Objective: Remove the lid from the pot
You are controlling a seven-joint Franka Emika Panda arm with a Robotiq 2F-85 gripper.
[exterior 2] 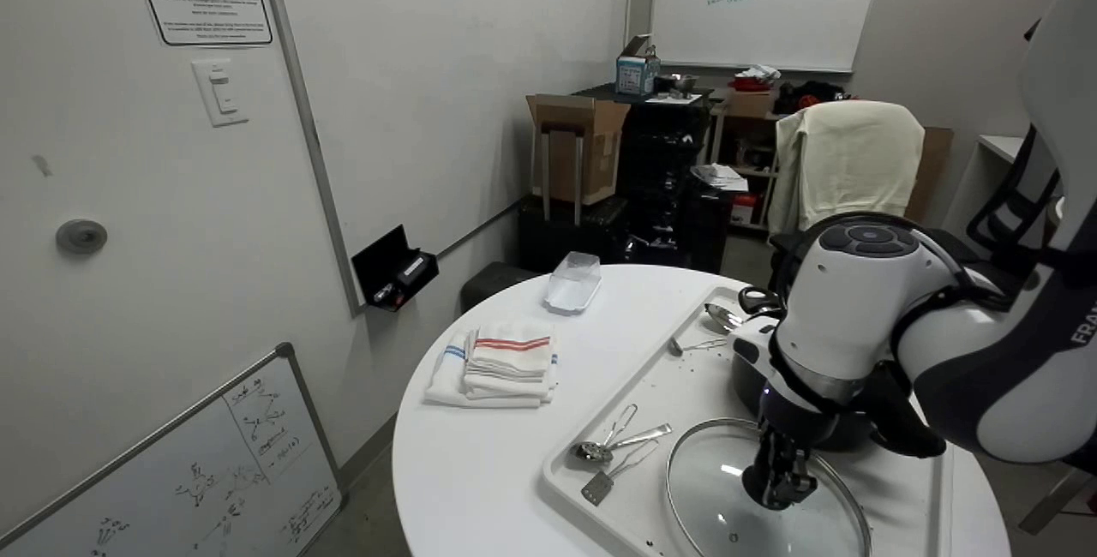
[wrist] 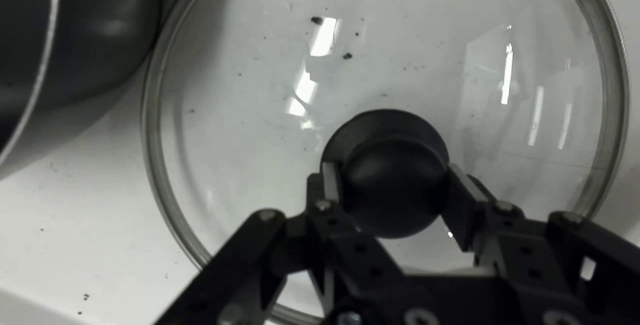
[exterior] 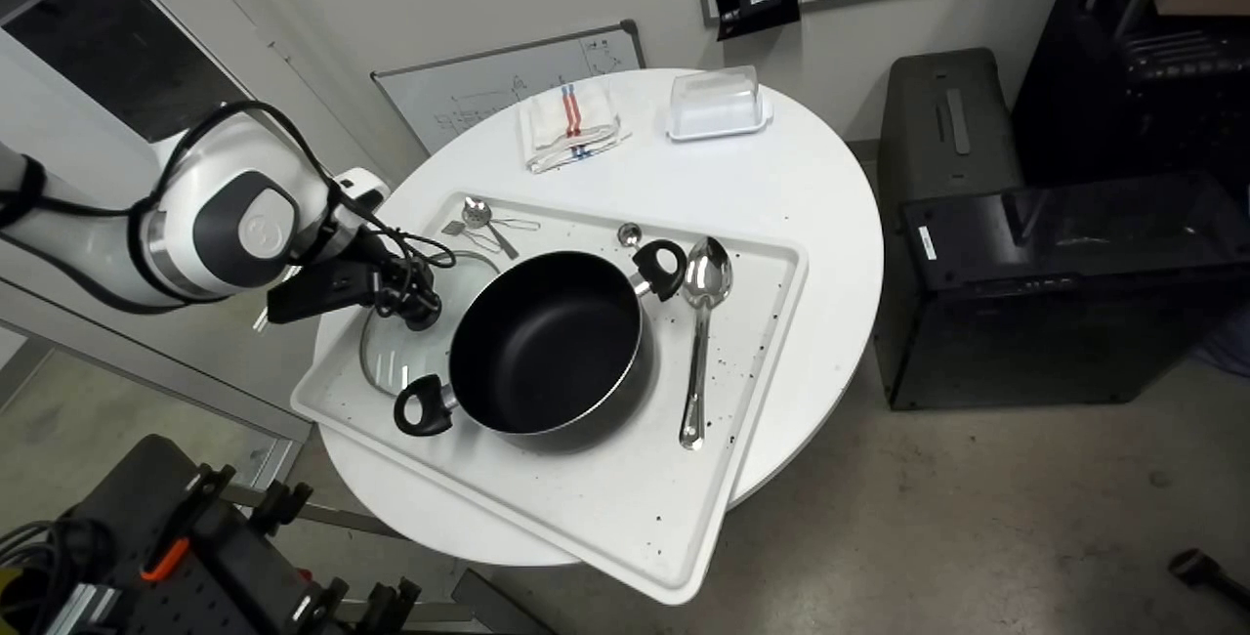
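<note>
Claw: pads pressed in from two sides on the knob; read as grasping the lid by it. Lid is off the pot, knob upward, and looks to lie flat on the tray; a slight gap beneath cannot be ruled out. Pot stands upright on the tray just beside the lid, uncovered, nothing seen inside. Whether the two touch: cannot tell. Past the pot, a spoon lies on the tray. Beyond the tray, folded cloths and a clear box rest on the bench.

Progress (judged): uncovering done. Left: confirm the lid is fully down, loosen the claw, back it off the knob. Hazard: withdrawing before the pads clear the knob could drag the lid against the pot.
</note>
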